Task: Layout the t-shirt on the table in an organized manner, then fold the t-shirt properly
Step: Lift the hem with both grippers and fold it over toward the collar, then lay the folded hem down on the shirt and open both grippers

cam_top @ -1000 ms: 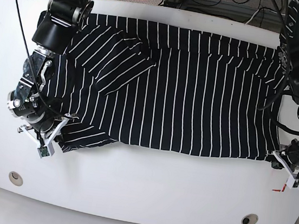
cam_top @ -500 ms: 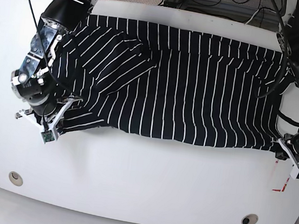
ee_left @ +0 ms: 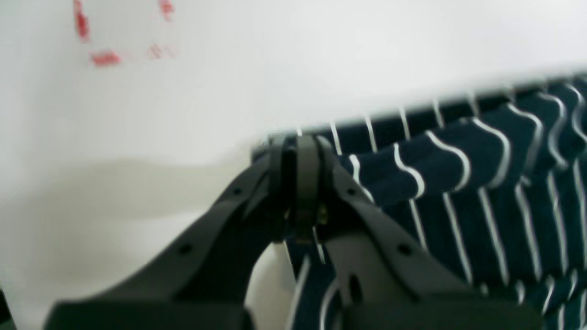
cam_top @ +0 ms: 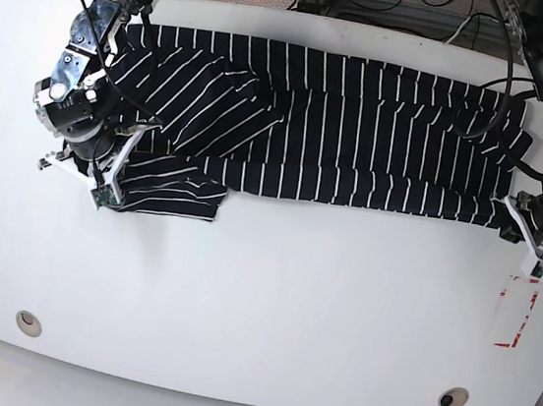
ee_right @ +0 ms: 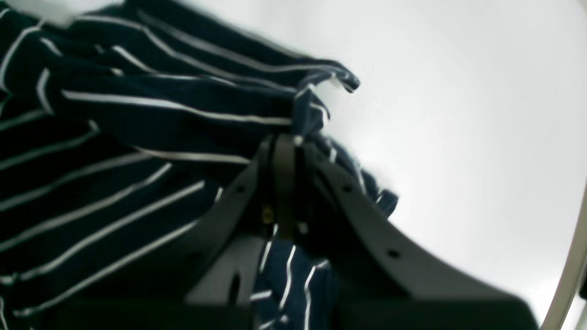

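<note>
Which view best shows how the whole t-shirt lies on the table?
The base view: the t-shirt shows end to end across the table. The left wrist view shows one corner in the left hand; the right wrist view shows bunched cloth at the right hand.

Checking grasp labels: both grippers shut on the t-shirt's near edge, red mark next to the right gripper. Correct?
Not quite. Both the left gripper and right gripper are shut on the t-shirt, but the red mark lies by the left gripper, as the base and left wrist views show.
</note>
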`<move>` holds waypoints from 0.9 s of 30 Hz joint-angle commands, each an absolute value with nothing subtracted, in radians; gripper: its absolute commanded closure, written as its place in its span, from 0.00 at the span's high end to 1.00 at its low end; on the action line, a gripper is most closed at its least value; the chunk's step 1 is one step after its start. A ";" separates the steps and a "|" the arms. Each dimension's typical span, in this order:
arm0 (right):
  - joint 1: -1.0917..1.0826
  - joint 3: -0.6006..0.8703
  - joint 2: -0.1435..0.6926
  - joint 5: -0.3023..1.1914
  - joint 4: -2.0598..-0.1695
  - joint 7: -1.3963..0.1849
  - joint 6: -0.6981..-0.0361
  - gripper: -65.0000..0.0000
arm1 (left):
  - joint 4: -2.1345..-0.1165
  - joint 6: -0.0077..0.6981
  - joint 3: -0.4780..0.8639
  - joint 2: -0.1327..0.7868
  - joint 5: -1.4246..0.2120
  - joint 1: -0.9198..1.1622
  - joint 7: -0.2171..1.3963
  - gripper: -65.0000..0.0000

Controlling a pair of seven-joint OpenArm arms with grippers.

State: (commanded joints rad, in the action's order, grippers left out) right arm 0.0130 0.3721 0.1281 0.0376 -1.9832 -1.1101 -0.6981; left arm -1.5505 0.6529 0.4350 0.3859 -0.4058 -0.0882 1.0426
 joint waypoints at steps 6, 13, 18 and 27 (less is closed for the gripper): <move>0.054 0.435 0.104 0.036 -2.003 -1.112 -0.698 0.00 | -1.595 0.653 0.435 0.389 -0.406 -0.027 1.043 0.00; 0.061 0.470 0.096 0.036 -2.012 -1.173 -0.698 0.00 | -1.601 0.653 0.435 0.390 -0.404 -0.012 1.043 0.00; 0.085 0.470 0.091 0.036 -2.026 -1.178 -0.698 0.00 | -1.603 0.653 0.435 0.390 -0.404 -0.005 1.044 0.00; 0.110 0.470 0.085 0.036 -2.034 -1.181 -0.698 0.00 | -1.621 0.653 0.440 0.390 -0.406 -0.013 1.122 0.00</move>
State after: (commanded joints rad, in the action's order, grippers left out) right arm 0.1097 0.4703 0.0852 0.0361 -2.0338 -1.1807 -0.6981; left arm -1.6210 0.6529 0.4396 0.3905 -0.4058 -0.0130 1.1224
